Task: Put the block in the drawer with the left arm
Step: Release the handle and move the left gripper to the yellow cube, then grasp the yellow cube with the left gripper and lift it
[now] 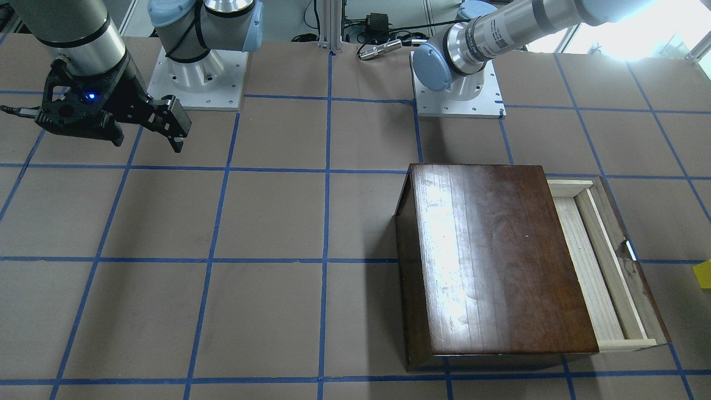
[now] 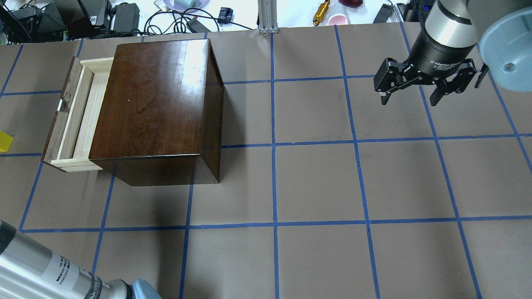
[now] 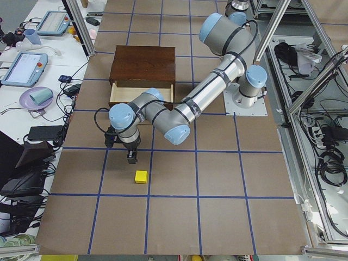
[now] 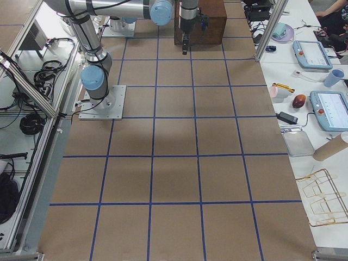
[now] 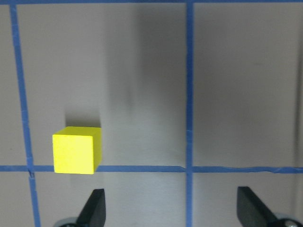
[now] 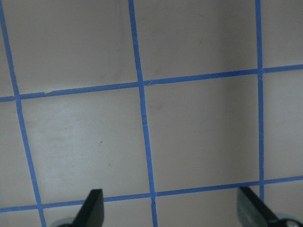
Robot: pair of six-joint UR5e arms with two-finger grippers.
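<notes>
While poised above the worktop (image 5: pixel 236 94) with jaws apart, left tool (image 5: pixel 173 207) just short of block (image 5: pixel 76 150), lying at a tape line (image 5: pixel 142 169); drawer (image 2: pixel 79 110) pulled open, ready to receive it; right tool (image 2: pixel 410 98) parked clear, also apart.

Bright, even light; glare streak on cabinet top (image 1: pixel 444 239); block (image 5: pixel 75 150) sharp, soft shadow.

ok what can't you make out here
- block: cut by the frame edge in overhead and front-facing views
- drawer: its rear is hidden under the cabinet top, overhead
- left pincer: outside overhead and front-facing frames; left wrist view shows only its fingertips
- exterior right view: the cabinet hides the drawer entirely
</notes>
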